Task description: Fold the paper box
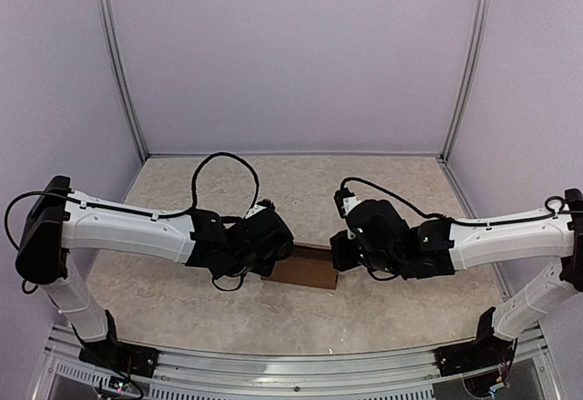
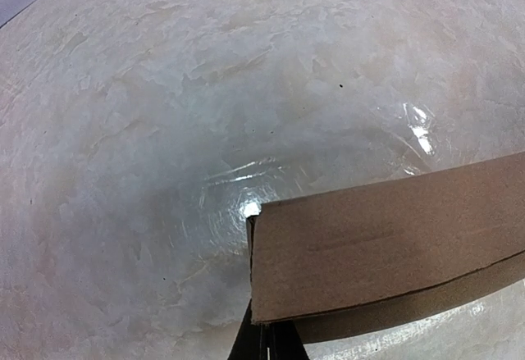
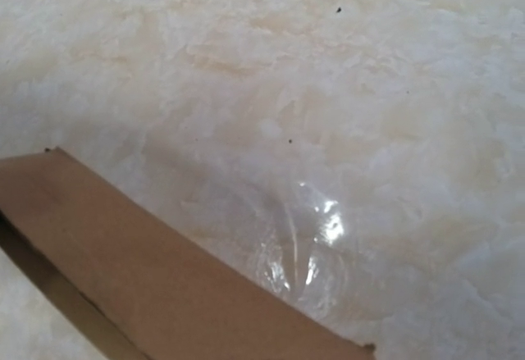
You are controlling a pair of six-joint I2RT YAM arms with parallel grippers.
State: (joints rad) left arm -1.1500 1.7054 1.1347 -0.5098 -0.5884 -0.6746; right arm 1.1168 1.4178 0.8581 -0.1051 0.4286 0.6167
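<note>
Left gripper (image 2: 267, 342): jaws fully closed, black fingertips pressed together at 6 o'clock of the left wrist view, tips tucked under the near edge of the paper box (image 2: 385, 241). Can't tell whether any cardboard is pinched between them.

Right gripper (image 1: 339, 252): closed too. Its fingers don't show in the right wrist view, so no visible hold on anything.

Paper box: plain brown, still an open box, with a flat panel and one thin side wall visible. It fills the 4 o'clock part of the left wrist view and the 7 o'clock corner of the right wrist view.

From above it sits on the table (image 1: 383, 313), near centre, slightly toward 6 o'clock. Left gripper is over its 9 o'clock end, right gripper at its 3 o'clock end. Arms reach in from the 8 and 4 o'clock corners.

Table surface is pale and mottled, with glare spots just beside the box.
</note>
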